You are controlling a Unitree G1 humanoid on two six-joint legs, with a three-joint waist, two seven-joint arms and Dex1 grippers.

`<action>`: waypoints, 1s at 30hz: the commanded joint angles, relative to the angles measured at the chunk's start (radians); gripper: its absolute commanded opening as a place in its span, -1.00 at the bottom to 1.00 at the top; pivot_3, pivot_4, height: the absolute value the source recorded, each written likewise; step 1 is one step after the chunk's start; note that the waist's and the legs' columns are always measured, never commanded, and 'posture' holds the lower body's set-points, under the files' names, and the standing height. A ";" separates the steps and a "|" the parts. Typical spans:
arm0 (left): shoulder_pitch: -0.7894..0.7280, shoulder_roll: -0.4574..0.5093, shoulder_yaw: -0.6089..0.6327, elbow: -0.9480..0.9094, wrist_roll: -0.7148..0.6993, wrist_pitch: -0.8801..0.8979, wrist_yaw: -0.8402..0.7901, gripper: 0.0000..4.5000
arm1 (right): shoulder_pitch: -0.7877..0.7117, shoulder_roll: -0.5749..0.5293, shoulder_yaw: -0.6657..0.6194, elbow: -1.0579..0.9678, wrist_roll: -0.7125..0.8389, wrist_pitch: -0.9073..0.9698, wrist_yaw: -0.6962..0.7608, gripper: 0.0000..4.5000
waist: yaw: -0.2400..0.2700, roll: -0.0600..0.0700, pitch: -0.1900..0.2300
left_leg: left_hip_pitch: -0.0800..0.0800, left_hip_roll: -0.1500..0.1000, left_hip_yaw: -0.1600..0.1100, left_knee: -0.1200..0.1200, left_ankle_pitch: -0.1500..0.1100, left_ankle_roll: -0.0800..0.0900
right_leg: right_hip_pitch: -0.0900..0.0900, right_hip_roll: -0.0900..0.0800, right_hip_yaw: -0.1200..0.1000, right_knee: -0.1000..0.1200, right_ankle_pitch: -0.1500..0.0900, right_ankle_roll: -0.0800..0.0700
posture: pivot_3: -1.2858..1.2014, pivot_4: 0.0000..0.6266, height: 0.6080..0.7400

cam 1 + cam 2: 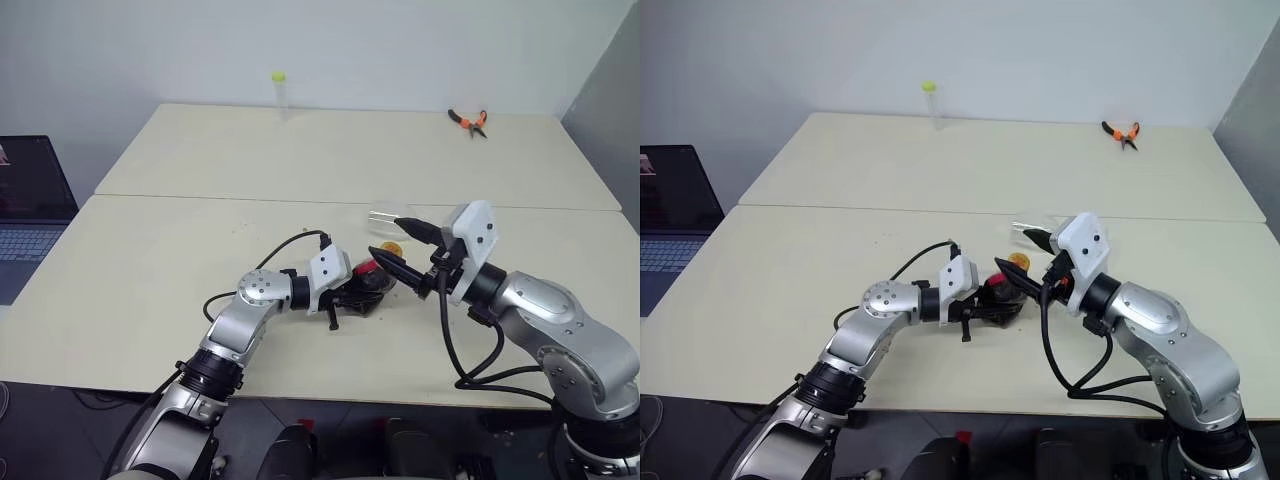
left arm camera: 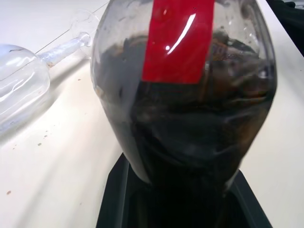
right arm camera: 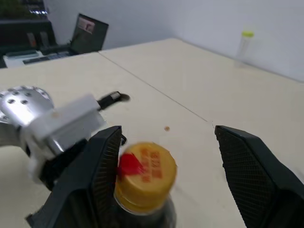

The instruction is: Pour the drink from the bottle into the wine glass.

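Bottle (image 2: 185, 95) clamped in left gripper (image 1: 362, 291), fingers closed tight on its dark lower body; red label faces the wrist camera, drink (image 2: 190, 142) fills most of the body. In the head views the bottle sits at table (image 1: 200, 230) centre, low over the surface; upright or tilted is not clear from there. Yellow cap (image 3: 145, 173) still screwed on.

Right gripper (image 3: 166, 156) partly open, holding nothing. Its two fingers (image 3: 102, 161) straddle the cap, one each side, with air between pads and cap. From the head camera it sits at 3 o'clock of the bottle, pointing toward it, nearly level.

Wine glass (image 2: 21, 78) lies on its side on the table, just beside the bottle, at roughly 1 o'clock of it in the head view, behind the right gripper; bowl and stem both down on the surface.

Further out: tube (image 1: 279, 92) with yellow-green cap stands at 12 o'clock near the far table edge. Orange-handled pliers (image 1: 468, 120) at 2 o'clock, far corner. Laptop (image 1: 30, 215) at 9 o'clock, off the table's left edge.
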State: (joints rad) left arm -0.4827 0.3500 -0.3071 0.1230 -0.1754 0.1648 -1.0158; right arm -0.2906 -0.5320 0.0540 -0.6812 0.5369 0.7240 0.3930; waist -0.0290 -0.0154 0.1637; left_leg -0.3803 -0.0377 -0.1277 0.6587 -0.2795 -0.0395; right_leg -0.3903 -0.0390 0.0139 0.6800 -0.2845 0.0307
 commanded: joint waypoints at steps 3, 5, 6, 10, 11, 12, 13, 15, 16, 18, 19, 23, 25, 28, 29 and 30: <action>-0.012 0.002 0.013 -0.026 -0.005 -0.022 -0.008 -0.71 | 0.044 -0.046 -0.107 -0.003 0.006 -0.024 0.032 0.48 | 0.000 0.000 0.000 | 0.000 0.000 0.000 0.000 0.000 0.000 | 0.000 0.000 0.000 0.000 0.000 0.000 | 0.03 -0.52 1.00; -0.011 0.002 0.013 -0.026 -0.006 -0.021 -0.007 -0.71 | 0.065 -0.056 -0.148 -0.011 0.040 -0.016 0.053 0.48 | 0.000 0.000 0.000 | 0.000 0.000 0.000 0.000 0.000 0.000 | 0.000 0.000 0.000 0.000 0.000 0.000 | 0.03 -0.52 1.00; -0.011 0.002 0.013 -0.026 -0.006 -0.022 -0.007 -0.71 | 0.074 -0.060 -0.164 -0.016 0.061 -0.010 0.062 0.48 | 0.000 0.000 0.000 | 0.000 0.000 0.000 0.000 0.000 0.000 | 0.000 0.000 0.000 0.000 0.000 0.000 | 0.03 -0.52 1.00; -0.010 0.001 0.012 -0.024 -0.007 -0.023 -0.008 -0.71 | 0.121 -0.077 -0.238 -0.058 0.224 0.052 0.104 0.48 | 0.001 0.000 0.000 | 0.000 0.000 0.000 0.000 0.000 0.000 | 0.001 0.000 0.000 0.000 0.000 0.000 | 0.03 -0.52 1.00; -0.011 0.001 0.012 -0.023 -0.007 -0.023 -0.008 -0.71 | 0.129 -0.081 -0.254 -0.066 0.271 0.072 0.110 0.48 | 0.001 0.000 0.000 | 0.000 0.000 0.000 0.000 0.000 0.000 | 0.001 0.000 0.000 0.000 0.000 0.000 | 0.03 -0.52 1.00; -0.011 0.000 0.012 -0.023 -0.007 -0.023 -0.008 -0.71 | 0.134 -0.084 -0.267 -0.071 0.320 0.093 0.111 0.48 | 0.001 0.000 0.000 | 0.000 0.000 0.000 0.000 0.000 0.000 | 0.001 0.000 0.000 0.000 0.000 0.000 | 0.03 -0.52 1.00; -0.011 0.000 0.012 -0.022 -0.006 -0.024 -0.008 -0.71 | 0.137 -0.088 -0.274 -0.076 0.353 0.105 0.110 0.48 | 0.000 0.000 0.000 | 0.000 0.000 0.000 0.000 0.000 0.000 | 0.001 0.000 0.000 0.000 0.000 0.000 | 0.03 -0.52 1.00; -0.012 -0.002 0.011 -0.021 -0.006 -0.024 -0.007 -0.71 | 0.136 -0.081 -0.280 -0.077 0.394 0.116 0.085 0.48 | -0.001 0.000 0.000 | 0.000 0.000 0.000 0.000 0.000 0.001 | 0.001 0.000 0.000 0.000 0.000 0.000 | 0.03 -0.52 1.00; -0.013 -0.002 0.011 -0.021 -0.006 -0.025 -0.007 -0.71 | 0.131 -0.072 -0.279 -0.075 0.404 0.118 0.066 0.48 | -0.001 0.000 0.000 | 0.000 0.000 0.000 0.000 0.000 0.001 | 0.001 0.000 0.000 0.000 0.000 0.000 | 0.03 -0.52 1.00; -0.014 -0.002 0.012 -0.019 -0.006 -0.025 -0.007 -0.71 | 0.121 -0.062 -0.271 -0.069 0.403 0.115 0.033 0.48 | -0.001 0.000 0.000 | 0.000 0.000 0.000 0.000 0.000 0.001 | 0.001 0.000 0.000 0.000 0.000 0.000 | 0.03 -0.52 1.00; -0.015 -0.002 0.014 -0.019 -0.005 -0.026 -0.005 -0.71 | 0.115 -0.058 -0.265 -0.062 0.388 0.108 0.017 0.48 | -0.001 0.000 0.000 | 0.000 0.000 0.000 0.000 0.000 0.001 | 0.001 0.000 0.000 0.000 0.000 0.000 | 0.03 -0.52 1.00; -0.018 -0.008 0.038 -0.010 -0.010 -0.035 0.021 -0.71 | 0.115 -0.068 -0.250 -0.049 0.359 0.095 0.003 0.48 | 0.000 0.000 0.000 | 0.000 0.000 -0.001 0.000 0.000 0.001 | 0.001 0.000 -0.001 0.000 0.000 0.000 | 0.03 -0.52 1.00; -0.018 -0.015 0.053 -0.004 -0.017 -0.040 0.037 -0.71 | 0.132 -0.088 -0.228 -0.045 0.313 0.079 0.021 0.48 | 0.000 0.000 0.000 | 0.000 0.000 -0.001 0.000 0.000 0.001 | 0.001 0.000 -0.001 0.000 0.000 0.000 | 0.03 -0.52 1.00; -0.013 -0.034 0.092 0.001 -0.035 -0.058 0.075 -0.71 | 0.159 -0.094 -0.208 -0.037 0.277 0.055 0.041 0.48 | 0.000 0.000 0.000 | 0.000 0.000 -0.001 0.000 0.000 0.001 | 0.001 0.000 -0.001 0.000 0.000 0.000 | 0.03 -0.52 1.00; -0.011 -0.041 0.110 0.004 -0.038 -0.066 0.094 -0.71 | 0.168 -0.096 -0.204 -0.036 0.269 0.047 0.049 0.48 | 0.000 0.000 0.000 | 0.000 0.000 -0.001 0.000 0.000 0.001 | 0.001 0.000 -0.001 0.000 0.000 0.000 | 0.03 -0.52 1.00; -0.009 -0.049 0.134 0.011 -0.036 -0.084 0.126 -0.71 | 0.175 -0.098 -0.204 -0.039 0.271 0.043 0.060 0.48 | 0.000 0.000 0.000 | 0.000 0.000 -0.001 0.000 0.000 0.001 | 0.001 0.000 -0.001 0.000 0.000 0.000 | 0.03 -0.52 1.00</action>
State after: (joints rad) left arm -0.4836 0.3123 -0.2303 0.1575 -0.1885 0.1279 -0.9335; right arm -0.1183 -0.6198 -0.1416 -0.6991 0.8114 0.7992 0.4295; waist -0.0292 -0.0156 0.1638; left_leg -0.3805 -0.0378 -0.1282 0.6588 -0.2798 -0.0390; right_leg -0.3897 -0.0390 0.0134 0.6800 -0.2847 0.0312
